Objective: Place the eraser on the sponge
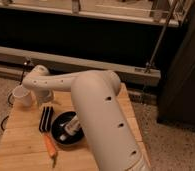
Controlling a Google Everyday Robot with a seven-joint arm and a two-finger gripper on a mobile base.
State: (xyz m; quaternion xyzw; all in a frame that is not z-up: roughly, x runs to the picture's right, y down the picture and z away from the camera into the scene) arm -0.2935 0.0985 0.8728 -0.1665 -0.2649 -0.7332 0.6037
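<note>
The gripper (pixel 45 96) hangs just above the eraser (pixel 45 120) on the desk (pixel 21 147), jaws' state untellable; a clean grasp likely needs squaring across its narrow width.

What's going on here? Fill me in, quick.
The robot arm reaches over the wooden table toward the white cup. Its end effector hangs just above the striped black eraser, which lies flat on the table, not yet picked up. Next to the eraser sits a black pan with a white tube in it, and a carrot lies in front. The blue sponge is not visible; the arm may be covering it.
</note>
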